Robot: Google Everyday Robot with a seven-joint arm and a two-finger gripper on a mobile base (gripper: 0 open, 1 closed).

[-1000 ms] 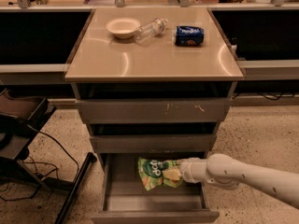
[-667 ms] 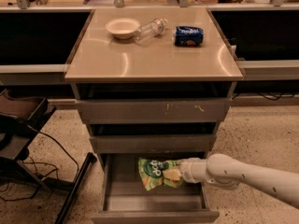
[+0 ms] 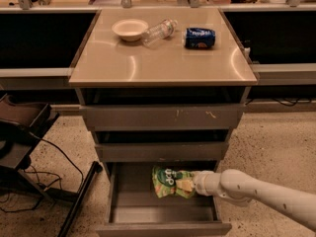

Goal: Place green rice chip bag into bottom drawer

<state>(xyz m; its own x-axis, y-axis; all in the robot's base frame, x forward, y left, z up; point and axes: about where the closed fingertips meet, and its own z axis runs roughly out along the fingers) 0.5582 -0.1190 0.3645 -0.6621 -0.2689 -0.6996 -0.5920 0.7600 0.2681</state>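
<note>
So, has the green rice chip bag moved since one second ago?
Yes. The green rice chip bag has moved slightly to the right, still below the middle drawer front, over the open bottom drawer, with the gripper at its right.

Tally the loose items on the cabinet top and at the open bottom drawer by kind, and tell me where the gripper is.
bowl: 1
plastic bottle: 1
blue soda can: 1
green rice chip bag: 1
Total: 4
The first three lie on the cabinet top. The gripper is at the bag's right edge, over the bottom drawer.
</note>
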